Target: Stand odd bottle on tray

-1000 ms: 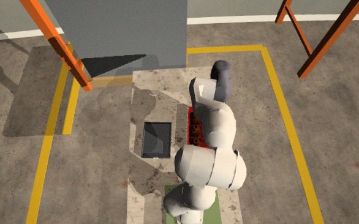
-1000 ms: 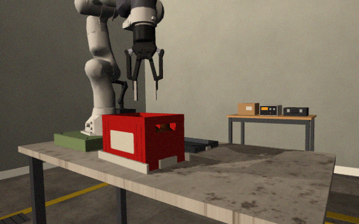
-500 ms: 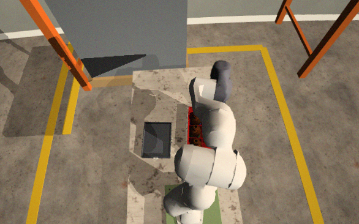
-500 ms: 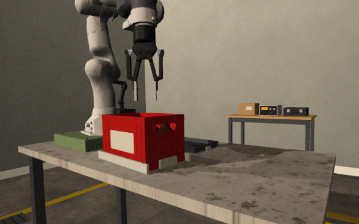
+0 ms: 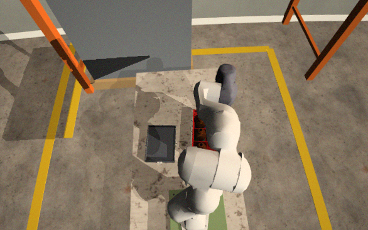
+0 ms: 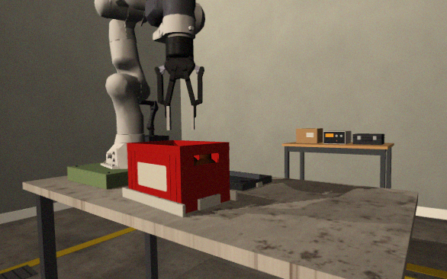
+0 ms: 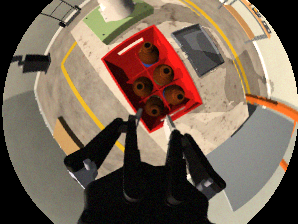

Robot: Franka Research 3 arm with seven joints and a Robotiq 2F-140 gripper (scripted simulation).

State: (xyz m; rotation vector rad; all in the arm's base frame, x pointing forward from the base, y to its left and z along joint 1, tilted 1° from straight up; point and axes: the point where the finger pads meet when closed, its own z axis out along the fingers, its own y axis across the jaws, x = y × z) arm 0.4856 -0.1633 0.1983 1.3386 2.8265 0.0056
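In the exterior view, going left to right, the arm (image 6: 126, 95) rises from a green base (image 6: 90, 176) at the left end of the table (image 6: 319, 225), and the gripper (image 6: 180, 118) hangs above the red crate (image 6: 178, 173), fingers pointing straight down, partly apart with nothing between them. The tips are clear of the crate's rim. Right of the crate and behind it lies the dark tray (image 6: 250, 179), flat on the table, with nothing on it. The wrist view shows five brown bottles (image 7: 154, 86) standing in the crate, seen from above as round tops; which neck is thicker or thinner cannot be told at this size. The crate sits square on its pale plinth (image 6: 155, 201), not tilted. The step in hand looks like the approach and pick choice: the odd bottle is in the crate with the other four. Next, the gripper likely needs to line up over one neck, come straight down between neighbours without knocking them, close just below the opening, lift clear of the rim, then carry across to the tray.
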